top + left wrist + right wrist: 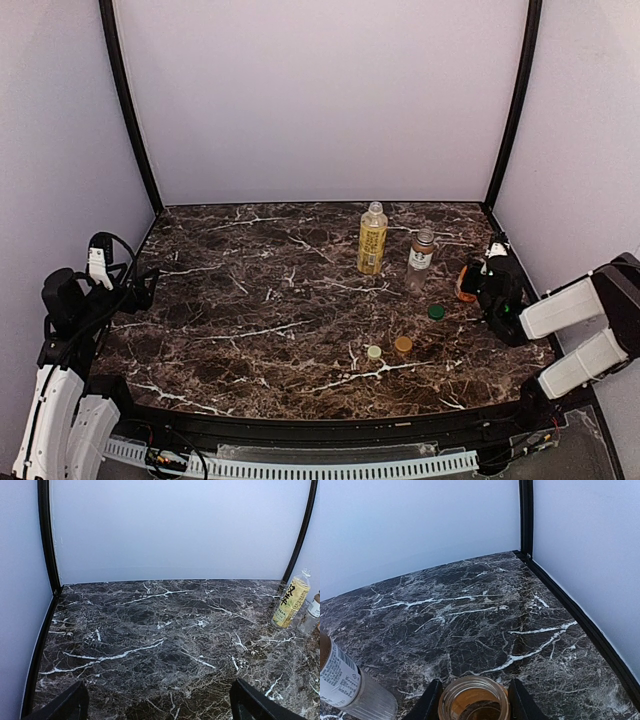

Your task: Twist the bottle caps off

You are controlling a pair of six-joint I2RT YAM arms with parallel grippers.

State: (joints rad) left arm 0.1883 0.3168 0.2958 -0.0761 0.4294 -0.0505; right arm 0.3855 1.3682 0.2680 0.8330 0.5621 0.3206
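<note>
Three bottles stand uncapped at the back right: a tall yellow-labelled bottle (pixel 372 238) (pixel 291 600), a short clear white-labelled bottle (pixel 421 255) (pixel 345 680) and a squat orange bottle (pixel 465 283) (pixel 474 684). My right gripper (pixel 482 287) (pixel 474 705) is shut on the orange bottle's open neck, one finger on each side. The bottle caps lie loose on the marble: the dark green cap (pixel 436 311), the golden tan cap (pixel 403 344) and the pale cream cap (pixel 374 352). My left gripper (pixel 148 283) (pixel 160 707) is open and holds nothing, far left.
The dark marble table (pixel 260 310) is enclosed by pale walls with black corner posts (pixel 512 100). The right wall runs close beside the orange bottle. Cables hang round the left arm (pixel 70 310).
</note>
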